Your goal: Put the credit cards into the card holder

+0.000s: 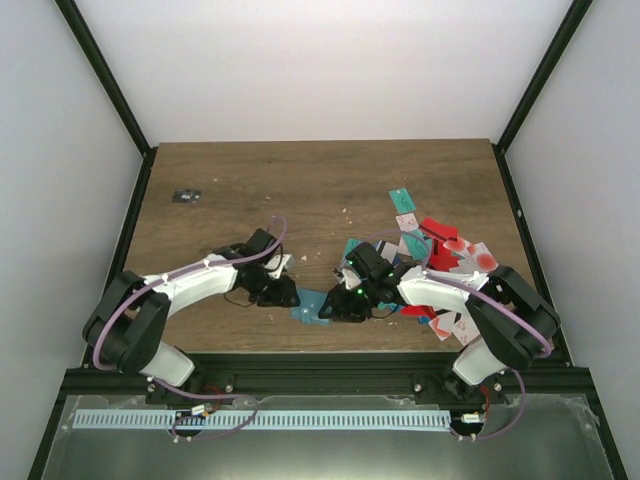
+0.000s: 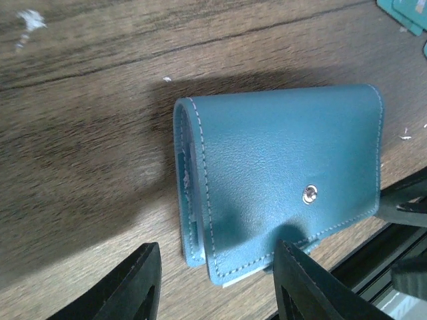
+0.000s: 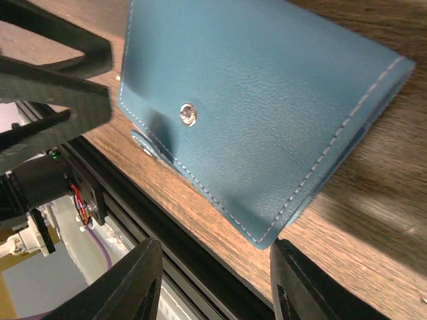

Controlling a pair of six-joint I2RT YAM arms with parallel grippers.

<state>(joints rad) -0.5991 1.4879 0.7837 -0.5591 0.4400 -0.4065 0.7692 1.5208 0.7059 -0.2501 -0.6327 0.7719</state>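
Observation:
The card holder (image 1: 308, 306) is a teal-blue folded wallet with a metal snap, lying shut on the wood close to the table's near edge. My left gripper (image 1: 283, 293) is at its left and my right gripper (image 1: 338, 306) at its right. The left wrist view has the card holder (image 2: 287, 173) filling the middle, one corner reaching between the spread fingers of the left gripper (image 2: 217, 283), which is open. My right gripper (image 3: 217, 283) is open too, with a corner of the card holder (image 3: 267, 100) just at its right finger. The credit cards (image 1: 440, 258) lie in a loose pile at the right.
A small black object with white marks (image 1: 186, 196) lies at the far left. The black frame rail (image 1: 320, 360) runs just past the table's near edge, on the near side of both grippers. White crumbs (image 2: 30, 19) dot the wood. Teal cards (image 2: 407, 10) show at one corner.

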